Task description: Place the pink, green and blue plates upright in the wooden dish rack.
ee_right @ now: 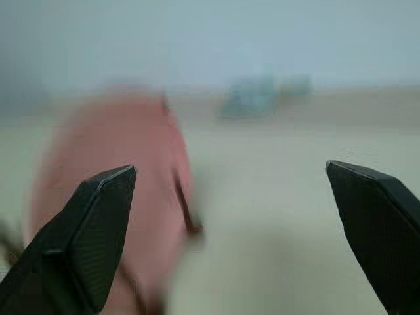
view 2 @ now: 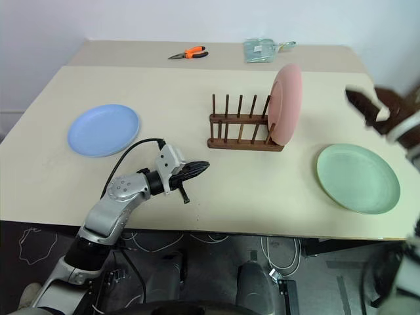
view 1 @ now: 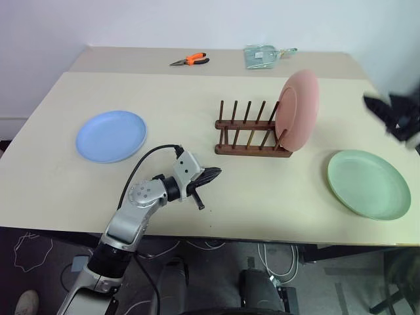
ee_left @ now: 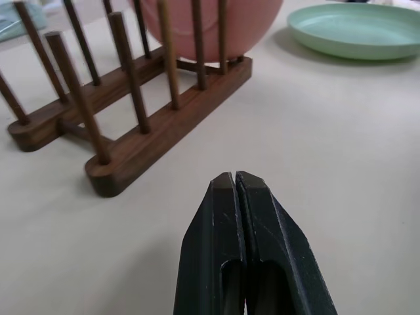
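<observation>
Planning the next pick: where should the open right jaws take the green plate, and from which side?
Grip the green plate at its raised rim, probably on the edge toward the table's right side, nearest the right gripper. It lies flat on the table, so only the shallow upturned lip offers a hold; one jaw goes over it, one under.

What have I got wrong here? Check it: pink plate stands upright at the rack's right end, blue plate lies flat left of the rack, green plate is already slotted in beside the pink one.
The green plate is not slotted in. The left eye view shows it flat on the table, right of the wooden dish rack. The pink plate and blue plate are as stated.
</observation>
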Motion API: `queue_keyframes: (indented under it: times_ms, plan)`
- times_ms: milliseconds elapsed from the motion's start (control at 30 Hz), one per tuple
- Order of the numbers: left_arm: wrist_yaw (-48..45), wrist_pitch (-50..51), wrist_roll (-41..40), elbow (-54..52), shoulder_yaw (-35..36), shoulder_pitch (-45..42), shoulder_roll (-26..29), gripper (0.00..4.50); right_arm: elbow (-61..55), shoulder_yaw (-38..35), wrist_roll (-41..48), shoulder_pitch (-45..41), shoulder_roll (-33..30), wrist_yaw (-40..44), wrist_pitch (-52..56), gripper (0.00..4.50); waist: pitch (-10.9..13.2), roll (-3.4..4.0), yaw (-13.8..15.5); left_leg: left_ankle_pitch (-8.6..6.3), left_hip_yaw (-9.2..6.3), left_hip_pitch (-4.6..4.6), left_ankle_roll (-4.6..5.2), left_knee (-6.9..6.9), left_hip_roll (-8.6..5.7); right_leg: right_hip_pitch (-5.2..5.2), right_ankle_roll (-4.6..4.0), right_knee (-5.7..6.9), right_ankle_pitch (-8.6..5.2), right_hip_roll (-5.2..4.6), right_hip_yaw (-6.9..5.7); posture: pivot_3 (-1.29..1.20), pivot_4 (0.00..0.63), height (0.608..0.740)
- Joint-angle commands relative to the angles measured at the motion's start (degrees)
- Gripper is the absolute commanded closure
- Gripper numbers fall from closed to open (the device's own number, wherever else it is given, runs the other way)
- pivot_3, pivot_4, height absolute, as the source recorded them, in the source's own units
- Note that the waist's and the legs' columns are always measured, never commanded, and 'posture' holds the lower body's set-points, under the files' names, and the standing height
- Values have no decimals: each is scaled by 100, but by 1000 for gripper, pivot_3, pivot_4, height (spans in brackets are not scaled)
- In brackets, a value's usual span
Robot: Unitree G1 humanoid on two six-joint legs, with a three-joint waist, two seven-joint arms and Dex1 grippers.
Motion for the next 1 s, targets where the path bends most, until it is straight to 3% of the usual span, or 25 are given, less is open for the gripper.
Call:
queue_keyframes:
  times_ms: [33, 233, 367, 467, 700, 1000]
  plan:
    - [-166, -224, 17, -11, -79, -219, -30, 4500, -1124, 483, -633, 810, -123, -90, -102, 40, -2, 5, -21, 0, 0, 1, 0, 0, 0, 1, 0, 3, 0, 0, 0, 0, 150, 740]
    - [-795, 161, -562, -381, -109, -387, 23, 4500, -1819, 908, -1354, 1656, -47, -865, 443, 40, 0, 11, -50, -2, -1, -2, 2, 56, 0, 17, -30, 5, -5, 0, 6, 0, 150, 740]
    - [-919, 197, -503, -402, -209, -408, 76, 4500, -1850, 1136, -1674, 1732, 46, -1216, 753, 40, 0, 10, -76, -6, -1, -1, 9, 74, 0, 15, -45, -4, 5, 0, 7, 0, 150, 740]
    - [-887, 158, -426, -313, -237, -422, 72, 4500, -1648, 1345, -1996, 1623, 115, -1464, 824, 828, 1, 9, -127, -3, -3, -2, 13, 76, 0, 19, -48, -3, 7, 0, 8, 0, 150, 740]
    - [-722, 136, -345, -311, -215, -394, 27, 4500, -1469, 1494, -2168, 1305, 266, -1495, 902, 4334, 1, 10, -139, -2, -3, -3, 15, 70, 0, 26, -46, -2, 8, 0, 9, 0, 150, 740]
    - [-552, 82, -271, -325, -176, -332, 46, 4500, -1254, 1571, -2590, 928, 255, -1508, 201, 4430, 2, 8, -144, -2, -3, -4, 15, 71, 0, 27, -46, -4, 7, 0, 9, 0, 150, 740]
